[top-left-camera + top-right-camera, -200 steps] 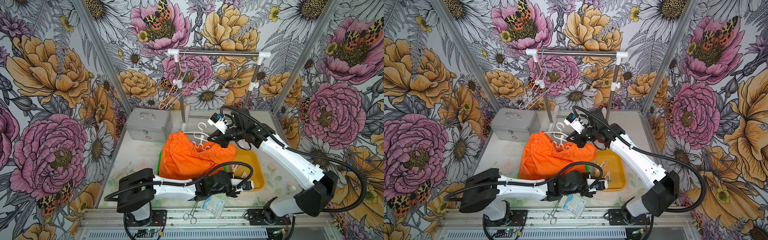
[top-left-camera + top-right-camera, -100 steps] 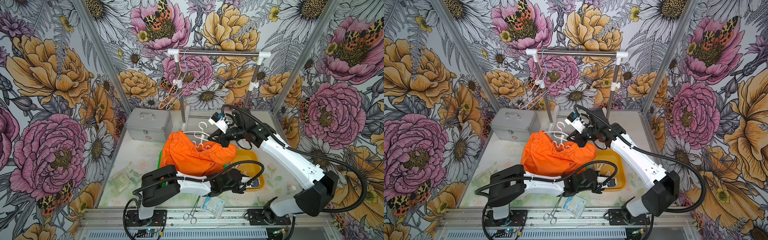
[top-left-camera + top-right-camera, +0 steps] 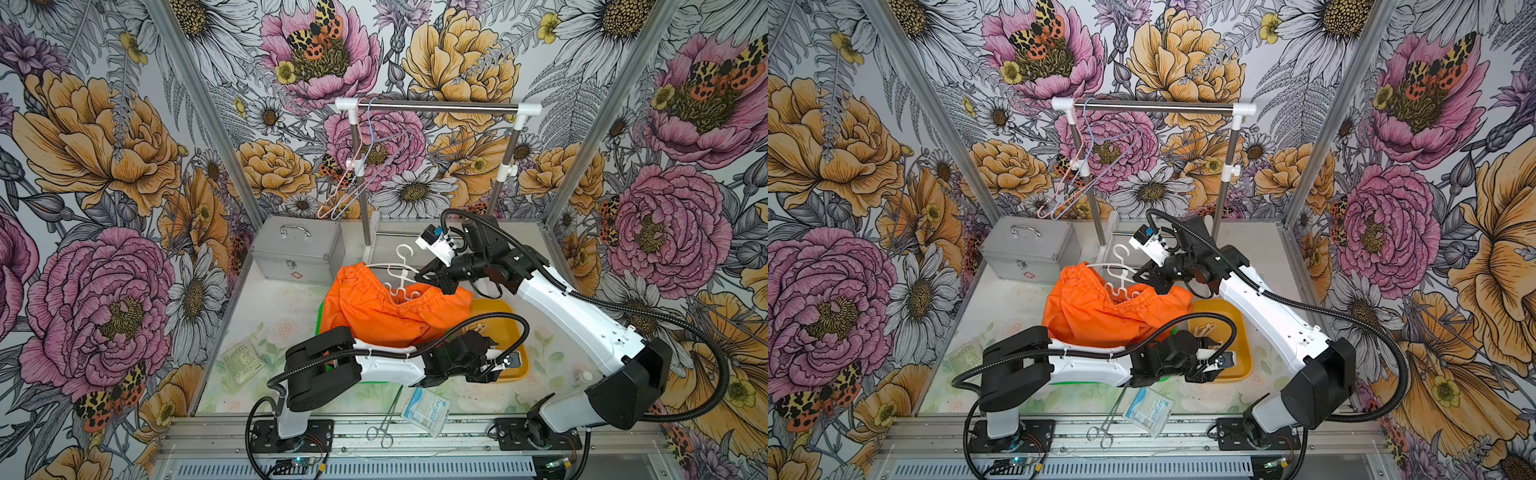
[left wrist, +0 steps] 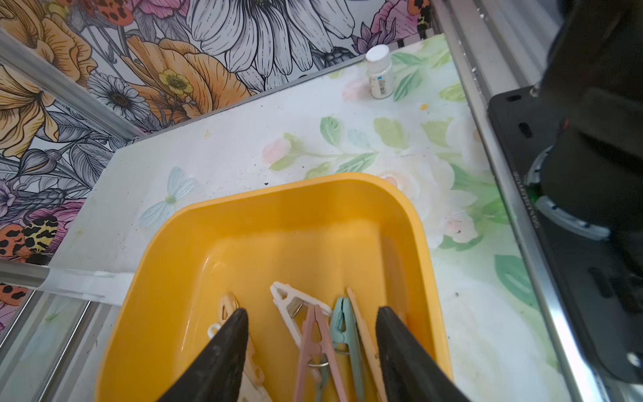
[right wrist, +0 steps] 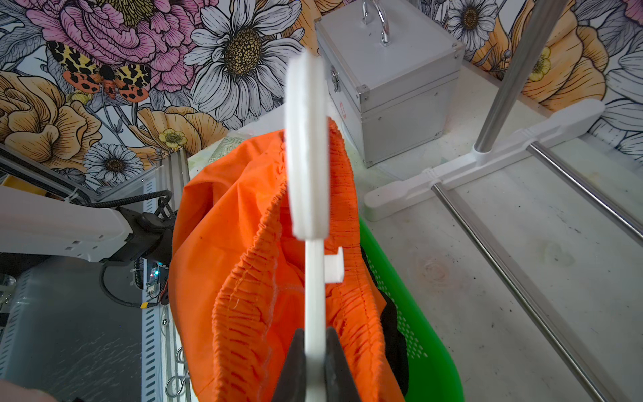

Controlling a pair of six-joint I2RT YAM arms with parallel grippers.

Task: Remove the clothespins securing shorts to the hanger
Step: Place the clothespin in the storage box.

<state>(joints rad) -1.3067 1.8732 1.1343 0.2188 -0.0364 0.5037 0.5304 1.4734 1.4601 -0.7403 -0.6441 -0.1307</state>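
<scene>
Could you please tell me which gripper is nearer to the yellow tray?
Left. The left gripper is open over the yellow tray; the right gripper is behind it, shut on the white hanger.

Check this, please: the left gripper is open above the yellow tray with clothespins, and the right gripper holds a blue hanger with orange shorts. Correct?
No. The hanger in the right gripper is white, not blue, as the right wrist view shows. The rest stands.

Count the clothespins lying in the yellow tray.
5 show in the left wrist view, all in the yellow tray: cream, white, pink, teal and pale wood, lying roughly side by side. The left gripper covers part of the tray, so more may be hidden.
</scene>
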